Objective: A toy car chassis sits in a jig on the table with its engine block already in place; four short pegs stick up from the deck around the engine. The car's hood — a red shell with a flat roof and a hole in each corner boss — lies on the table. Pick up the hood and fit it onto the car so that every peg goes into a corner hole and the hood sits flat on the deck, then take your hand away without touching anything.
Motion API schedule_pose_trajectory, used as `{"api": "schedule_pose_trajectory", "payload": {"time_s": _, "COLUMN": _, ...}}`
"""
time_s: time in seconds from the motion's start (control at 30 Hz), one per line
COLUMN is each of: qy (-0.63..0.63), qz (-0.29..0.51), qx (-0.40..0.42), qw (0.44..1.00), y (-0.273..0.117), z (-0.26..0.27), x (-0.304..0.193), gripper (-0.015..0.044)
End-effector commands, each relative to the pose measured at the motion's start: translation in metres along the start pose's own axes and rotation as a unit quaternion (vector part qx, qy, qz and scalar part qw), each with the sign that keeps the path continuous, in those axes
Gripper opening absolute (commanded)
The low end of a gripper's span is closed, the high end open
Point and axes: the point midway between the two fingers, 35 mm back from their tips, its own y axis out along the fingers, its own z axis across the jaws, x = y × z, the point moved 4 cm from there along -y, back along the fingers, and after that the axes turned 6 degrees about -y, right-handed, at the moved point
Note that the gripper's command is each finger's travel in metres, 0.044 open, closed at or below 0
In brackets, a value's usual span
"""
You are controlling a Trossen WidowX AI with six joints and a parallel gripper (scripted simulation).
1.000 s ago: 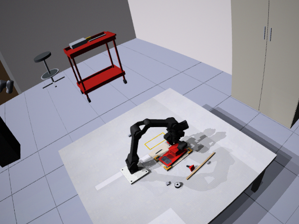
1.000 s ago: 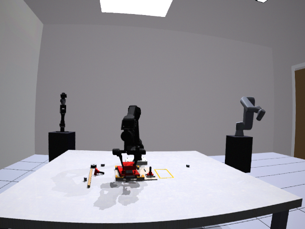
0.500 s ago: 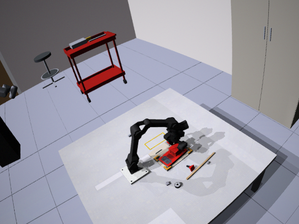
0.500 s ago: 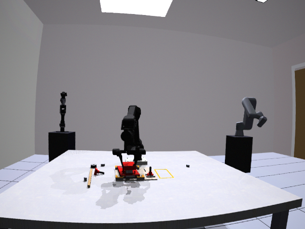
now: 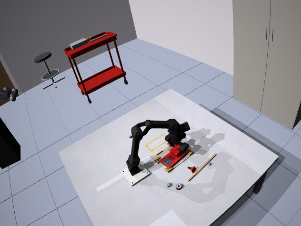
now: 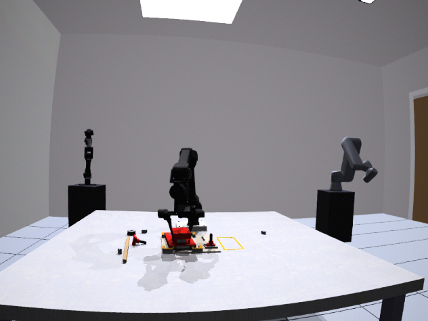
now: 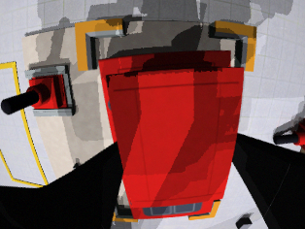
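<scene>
My gripper point(image 5: 178, 148) point(image 6: 181, 228) point(image 7: 175, 142) is shut on the red hood point(image 5: 175, 152) point(image 6: 180, 234) point(image 7: 171, 117), one finger on each long side. The hood hangs very low over the red car chassis point(image 5: 170, 163) point(image 6: 170, 239), which sits in the jig point(image 5: 155, 155) point(image 7: 54, 52) with orange corner brackets point(image 7: 86, 33). In the wrist view the hood sits a little skewed and off to the right and covers most of the deck. The pegs and engine are hidden under it. I cannot tell whether the hood touches the deck.
A red toggle clamp point(image 6: 210, 240) point(image 7: 50, 91) stands on the jig beside the car. A yellow outlined rectangle point(image 5: 154, 139) point(image 6: 233, 248) lies beyond it. A wooden stick point(image 5: 201, 167) point(image 6: 124, 249), a loose red clamp point(image 5: 192, 169) point(image 6: 136, 240) and small metal parts point(image 5: 179, 186) lie on the other side.
</scene>
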Motion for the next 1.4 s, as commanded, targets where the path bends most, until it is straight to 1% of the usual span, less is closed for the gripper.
{"api": "schedule_pose_trajectory", "payload": {"time_s": 0.0, "qy": -0.003, "qz": 0.000, "qx": -0.002, "qw": 1.000, "y": 0.0020, "z": -0.0006, "x": 0.0003, "gripper": 0.0000}}
{"api": "schedule_pose_trajectory", "payload": {"time_s": 0.7, "qy": -0.003, "qz": 0.000, "qx": -0.002, "qw": 1.000, "y": 0.0098, "z": -0.0005, "x": 0.0003, "gripper": 0.0000}}
{"api": "schedule_pose_trajectory", "payload": {"time_s": 1.37, "qy": -0.002, "qz": 0.000, "qx": -0.001, "qw": 1.000, "y": 0.0031, "z": -0.0002, "x": 0.0002, "gripper": 0.0000}}
